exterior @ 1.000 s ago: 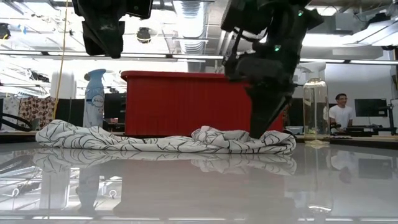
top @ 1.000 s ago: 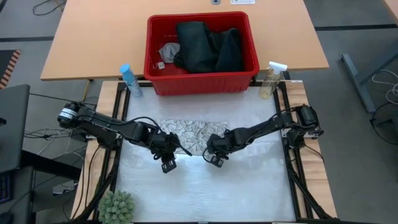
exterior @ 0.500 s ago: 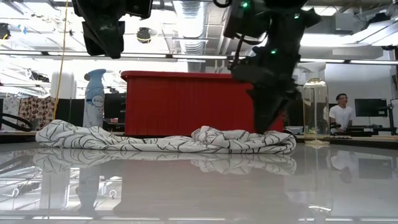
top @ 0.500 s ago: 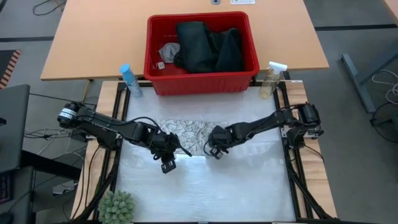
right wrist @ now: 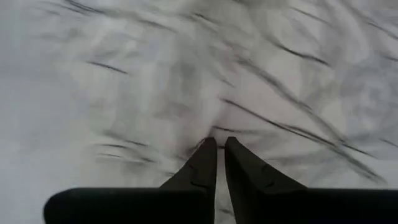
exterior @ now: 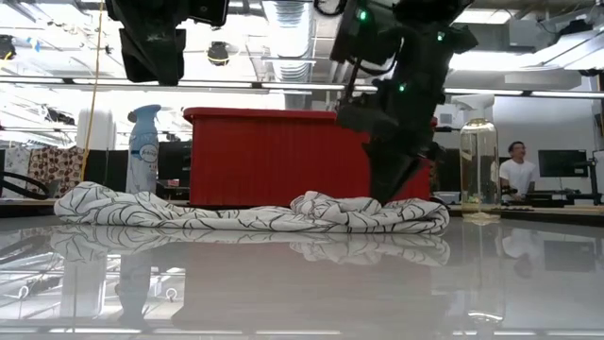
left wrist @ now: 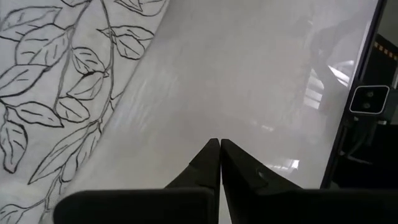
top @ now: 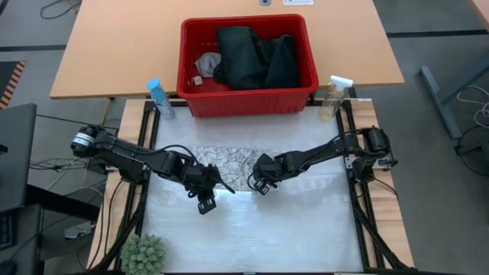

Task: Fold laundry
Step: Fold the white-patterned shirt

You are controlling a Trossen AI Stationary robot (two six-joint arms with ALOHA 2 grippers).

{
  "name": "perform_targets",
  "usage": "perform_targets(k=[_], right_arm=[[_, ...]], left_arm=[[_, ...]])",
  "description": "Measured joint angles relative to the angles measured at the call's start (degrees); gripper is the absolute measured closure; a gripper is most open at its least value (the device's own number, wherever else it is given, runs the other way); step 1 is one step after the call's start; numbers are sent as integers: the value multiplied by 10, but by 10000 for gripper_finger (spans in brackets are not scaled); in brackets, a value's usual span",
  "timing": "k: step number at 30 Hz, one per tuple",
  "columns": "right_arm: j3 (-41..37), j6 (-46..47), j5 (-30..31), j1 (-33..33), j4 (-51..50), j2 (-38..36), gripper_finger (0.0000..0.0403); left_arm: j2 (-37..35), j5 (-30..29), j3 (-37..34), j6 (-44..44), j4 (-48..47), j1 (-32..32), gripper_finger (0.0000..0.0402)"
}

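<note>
Arms: two dark ones, both reaching in over the glossy white tabletop (top: 252, 229).
Left hand (top: 206, 200): just off the near edge of the leaf-print cloth, fingers pressed together on nothing; in its wrist view the tips meet over bare tabletop with the cloth alongside.
Right hand (top: 258, 186): down on the cloth toward its right end; fingers nearly together with a pinch of the printed fabric between the tips, seen in its wrist view.
Leaf-print cloth (top: 233, 166): one, white with grey outlined leaves, soft, lying crumpled in a long low strip across the tabletop between the two hands, in front of the basket.
Basket (top: 248, 103): one, red hard plastic, rectangular, at the far edge of the work area.
In the basket: dark jeans (top: 256, 57) bunched up and filling most of it; one small grey cloth (top: 207, 63) tucked in its left corner.
Bottles: two — a blue spray can (top: 160, 98) left of the basket, a clear spray bottle (top: 334, 98) right of it.
Plant (top: 144, 254): one, green and spiky, at the near left corner.
Person (exterior: 512, 172): one, far off in the room, seen in the low view.
</note>
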Motion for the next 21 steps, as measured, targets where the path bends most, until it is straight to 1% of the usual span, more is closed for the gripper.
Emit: perform_targets(k=[5, 7, 8, 9, 12, 13, 14, 15, 17, 21], right_arm=[[1, -4, -8, -3, 67, 0, 345], [1, -11, -15, -7, 115, 4, 345], [1, -28, -32, -11, 151, 7, 345], [1, -53, -61, -13, 193, 9, 345], [0, -142, -194, -19, 357, 9, 345], [2, -157, -214, -21, 399, 7, 345], [2, -161, -219, -22, 418, 3, 345], [2, -149, -214, -24, 412, -5, 345], [2, -105, -179, -29, 369, -16, 345], [1, -84, -127, -17, 202, -27, 345]], left_arm=[[0, 0, 0, -8, 1, 0, 401], [0, 0, 0, -11, 2, 0, 401], [0, 0, 0, -11, 3, 0, 401], [0, 0, 0, -11, 5, 0, 401], [0, 0, 0, -11, 15, 0, 401], [0, 0, 0, -11, 17, 0, 401], [0, 0, 0, -11, 18, 0, 401], [0, 0, 0, -12, 19, 0, 401], [0, 0, 0, -20, 19, 0, 401], [0, -3, 0, -20, 22, -1, 401]])
